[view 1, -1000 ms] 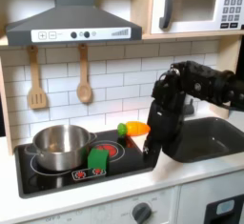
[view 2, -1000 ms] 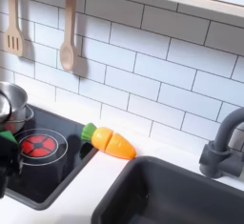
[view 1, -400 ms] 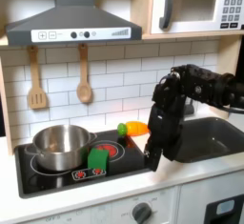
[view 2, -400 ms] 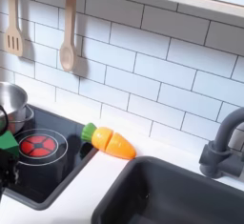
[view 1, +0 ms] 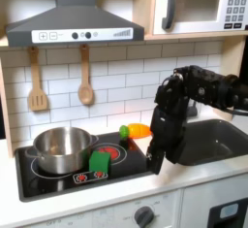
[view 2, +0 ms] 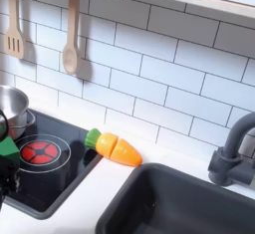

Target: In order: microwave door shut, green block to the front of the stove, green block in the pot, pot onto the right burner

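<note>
Hanging over the right end of the stove point(view 1: 58, 179), the black arm points down, and its end effector point(view 1: 153, 161) sits low at the stove's right edge in the first exterior view. Its fingers are apart.

The green block point(view 1: 99, 161) stands on the stove near the front, in front and to the left of the right burner point(view 1: 105, 155), just right of the pot point(view 1: 60, 147). The shiny pot sits on the left side of the stove. The block and the end effector are apart.

An orange toy carrot point(view 2: 117, 148) with a green tip lies on the tabletop point(view 1: 97, 208) behind the stove's right end. Up top, the microwave door point(view 1: 189, 7) is shut. A wooden spatula and a wooden spoon hang on the white tile wall. A dark sink point(view 2: 179, 210) is at the second exterior view's right.
</note>
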